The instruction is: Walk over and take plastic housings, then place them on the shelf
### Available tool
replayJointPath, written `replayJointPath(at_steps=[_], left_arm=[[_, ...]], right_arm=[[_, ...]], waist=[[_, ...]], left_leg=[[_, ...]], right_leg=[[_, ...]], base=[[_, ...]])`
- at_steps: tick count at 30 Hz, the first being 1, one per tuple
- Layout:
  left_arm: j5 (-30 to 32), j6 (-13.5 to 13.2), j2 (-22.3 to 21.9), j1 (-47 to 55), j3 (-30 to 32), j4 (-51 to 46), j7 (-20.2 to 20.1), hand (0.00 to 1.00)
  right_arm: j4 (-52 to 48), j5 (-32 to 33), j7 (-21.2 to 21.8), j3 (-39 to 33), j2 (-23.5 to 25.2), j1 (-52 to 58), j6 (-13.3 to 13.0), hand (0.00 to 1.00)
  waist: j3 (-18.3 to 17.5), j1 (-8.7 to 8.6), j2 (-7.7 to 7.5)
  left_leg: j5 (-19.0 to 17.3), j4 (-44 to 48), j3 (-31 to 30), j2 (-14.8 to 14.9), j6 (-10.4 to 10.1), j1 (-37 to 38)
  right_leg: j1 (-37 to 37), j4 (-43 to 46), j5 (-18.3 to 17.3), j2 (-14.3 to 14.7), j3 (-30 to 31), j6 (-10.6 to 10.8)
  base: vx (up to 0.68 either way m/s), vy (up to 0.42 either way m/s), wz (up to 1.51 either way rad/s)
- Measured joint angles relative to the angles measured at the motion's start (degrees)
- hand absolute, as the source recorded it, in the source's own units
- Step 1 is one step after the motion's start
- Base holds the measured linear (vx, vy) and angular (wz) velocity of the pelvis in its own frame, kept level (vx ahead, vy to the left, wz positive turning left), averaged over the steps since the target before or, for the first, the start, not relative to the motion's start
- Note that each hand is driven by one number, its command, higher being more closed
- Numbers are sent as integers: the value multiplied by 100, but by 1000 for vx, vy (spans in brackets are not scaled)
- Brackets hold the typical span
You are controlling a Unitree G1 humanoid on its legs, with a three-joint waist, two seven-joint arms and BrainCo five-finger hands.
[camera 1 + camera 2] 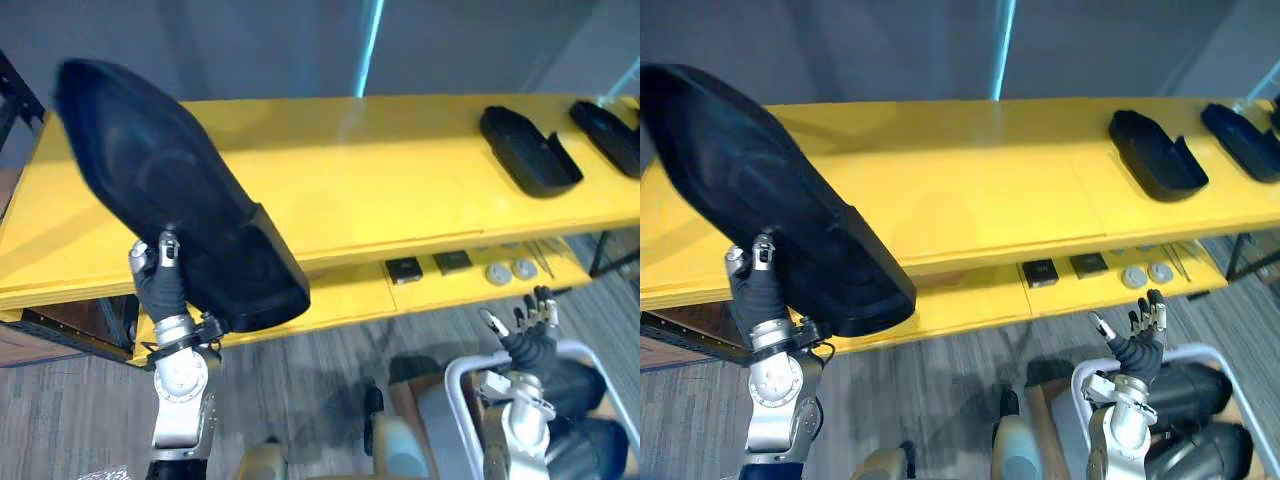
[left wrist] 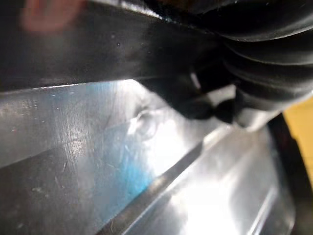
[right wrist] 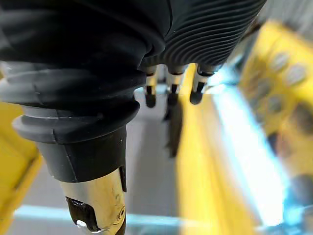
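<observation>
Left eye view, glossy curved black housing [image 1: 175,190], yellow shelf [image 1: 380,180]

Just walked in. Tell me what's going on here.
The robot's left hand grips a large black plastic housing, held up at the left end of the yellow shelf and not yet set down. Two more black housings lie on the shelf's top board at its right end. The right hand hangs open and empty, low in front of the shelf.
</observation>
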Motion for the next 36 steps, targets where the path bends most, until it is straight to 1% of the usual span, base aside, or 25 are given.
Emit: replayJointPath(at_steps=[1,2,3,5,6,7,8,9,10,11,12,13,15,16,17,18,20,21,23,25,26,28,31,33,36], left_arm=[[-41,59,-114,232,-57,-11,-74,100],[-39,86,-124,278,-88,-11,-125,100],[-36,117,-138,299,-67,-25,-250,100],[-46,153,-154,262,77,-40,-346,100],[-83,177,-165,198,167,-40,-395,100],[-82,177,-164,156,281,-49,-470,100],[-82,174,-147,139,334,-69,-529,100],[-82,169,-137,137,348,-106,-562,100],[-84,145,-148,124,342,-228,-709,100],[-79,94,-134,111,332,-365,-832,100],[-72,68,-82,97,329,-380,-874,100],[-61,56,73,-23,331,-392,-983,100],[-58,57,243,-187,320,-391,-1144,100],[-41,86,423,-392,251,-390,-1292,100],[-43,122,507,-495,235,-390,-1357,100],[-41,228,659,-710,137,-378,-1487,100],[47,475,899,-1166,-81,-305,-1541,100],[27,557,945,-1314,-173,-266,-1549,100],[-108,852,1038,-1789,-420,-4,-1650,100],[-325,1285,1109,-2407,-585,556,-1712,100],[-386,1389,1110,-2556,-586,713,-1714,100],[-614,1754,1177,-3135,-584,1485,-1651,100],[-757,2035,1481,-3876,-600,2626,-1457,100],[-779,2172,1601,-4224,-603,3094,-1278,100],[-1006,2309,1652,-4686,-629,3839,-1080,100]], right_arm=[[-99,-6,-27,-24,-160,-169,-40,0],[-149,-8,-29,-60,-235,-247,-72,0],[-214,-7,-22,-125,-359,-428,-119,0],[-233,-7,-2,-156,-450,-662,-120,0],[-248,-10,5,-165,-494,-719,-119,0],[-276,-8,-11,-208,-506,-682,-117,0],[-318,8,-11,-318,-499,-690,-123,0],[-353,27,-2,-403,-506,-714,-130,0],[-472,27,-10,-578,-563,-726,-206,0],[-560,6,-15,-673,-671,-750,-267,0],[-584,-5,-19,-665,-675,-754,-267,0],[-741,-5,-17,-641,-673,-761,-267,0],[-869,16,2,-632,-674,-816,-267,0],[-1001,35,75,-619,-674,-834,-267,0],[-1062,32,124,-594,-681,-839,-266,0],[-1187,21,230,-519,-684,-850,-241,0],[-1224,1,448,-393,-764,-848,-168,0],[-1224,8,516,-361,-808,-848,-135,0],[-1224,32,724,-308,-946,-846,-35,0],[-1223,59,928,-277,-1036,-839,4,0],[-1223,61,982,-273,-1050,-841,6,0],[-1221,149,1157,-164,-1121,-852,27,0],[-1221,297,1502,153,-1281,-891,91,0],[-1221,417,1719,309,-1357,-911,177,0],[-1166,527,1936,549,-1395,-955,312,0]], waist=[[-147,53,222],[-187,55,286],[-213,68,361],[-160,77,407],[-98,62,433],[-29,38,350],[-32,60,356],[-37,60,375],[-63,28,467],[-44,39,559],[-41,40,525],[-5,4,464],[44,-59,375],[41,-96,313],[36,-133,303],[39,-192,302],[38,-273,322],[35,-323,335],[40,-489,372],[24,-632,413],[23,-695,420],[28,-770,434],[51,-918,488],[77,-1004,550],[83,-1121,605]], left_leg=[[86,-63,65,267,-104,-9],[174,-184,146,322,-139,39],[399,-447,301,366,-196,196],[652,59,348,391,-136,47],[877,785,343,450,-113,-213],[905,1213,333,489,-93,-446],[759,1005,456,456,-30,-455],[730,709,496,405,20,-448],[834,-138,462,272,106,-432],[1126,-597,435,189,-5,-418],[1129,-644,548,148,1,-393],[1156,-764,726,29,23,-331],[1140,-765,886,-28,53,-337],[1140,-771,1010,-67,63,-321],[1140,-781,1051,-80,64,-316],[1140,-812,1116,-114,64,-248],[1140,-978,1256,-114,64,-13],[1140,-1034,1270,-114,64,43],[1140,-1212,1316,-128,64,226],[1140,-1342,1431,-168,65,386],[1140,-1358,1434,-184,65,397],[1142,-1423,1599,-201,67,512],[1179,-1525,1733,-243,123,578],[1197,-1560,1802,-281,150,580],[1205,-1570,1907,-305,162,559]], right_leg=[[34,-68,-39,212,-100,-105],[37,-67,-71,243,-144,-156],[31,-11,-153,278,-156,-241],[154,-5,-257,278,-181,-323],[400,-104,-292,272,-240,-368],[661,-283,-316,214,-264,-414],[781,-405,-312,164,-265,-429],[798,-466,-300,131,-267,-415],[773,-534,-286,95,-262,-376],[684,-554,-275,105,-176,-281],[660,-603,-271,71,-84,-254],[673,-799,-131,-25,40,-132],[677,-998,-5,-104,134,-67],[680,-1126,149,-132,248,22],[679,-1167,175,-139,276,31],[688,-1202,193,-141,361,44],[730,-1206,195,-124,427,46],[739,-1206,195,-115,441,46],[788,-1205,195,-104,466,46],[780,-1200,195,-112,578,46],[774,-1197,195,-122,584,46],[732,-1178,195,-110,736,48],[631,-1130,215,-103,890,81],[569,-1131,251,-111,1002,107],[500,-1202,312,-139,1076,116]], base=[[273,-421,-6],[202,-258,9],[161,-234,14],[106,-205,7],[70,-134,19],[83,-117,17],[61,-54,5],[29,-2,-6],[18,73,-18],[24,109,-29],[71,153,-49],[67,123,-41],[107,134,-38],[140,115,-36],[160,86,-39],[123,53,-33],[136,19,-41],[121,-9,-31],[63,0,-24],[32,17,-30],[4,21,-21],[-20,20,-33],[-47,-1,-29],[-55,15,-23],[-36,16,-19]])
